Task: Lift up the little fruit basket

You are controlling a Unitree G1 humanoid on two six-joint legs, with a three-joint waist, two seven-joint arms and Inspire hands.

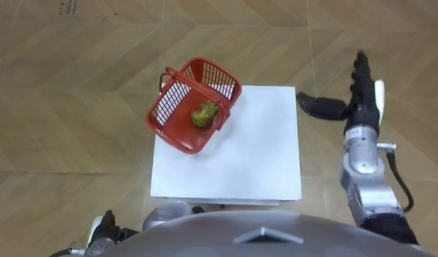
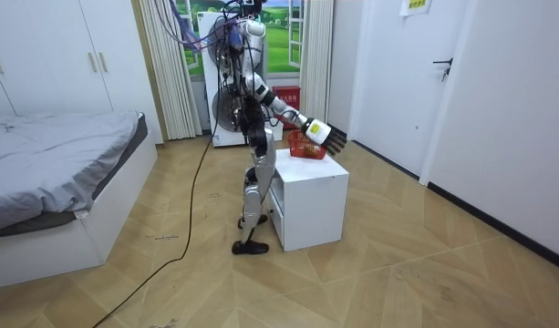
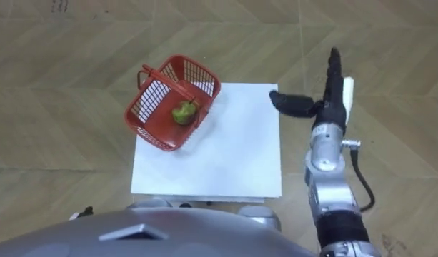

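a red plastic lattice basket (image 1: 177,118) with a hoop handle sits on the far left corner of a white square-topped cabinet table (image 1: 240,164), turned at a slant so that its left side hangs past the table's left edge. a single green, lumpy fruit (image 1: 204,114) lies inside it, towards its right wall. nothing touches the basket.

the right hand (image 1: 359,107) is held out beyond the table's far right corner, over the wooden herringbone floor (image 1: 61,86), well apart from the basket. its fingers (image 1: 359,71) are straight and point away from the robot, the thumb sticks out leftwards towards the table's edge, and it holds nothing.

the left hand (image 1: 103,230) shows low at the near left, close to the body; how it is held cannot be told.

in the room view the robot stands upright against the table's near side, right arm stretched forward above it, with a grey-covered bed (image 2: 51,155) on the room view's left.
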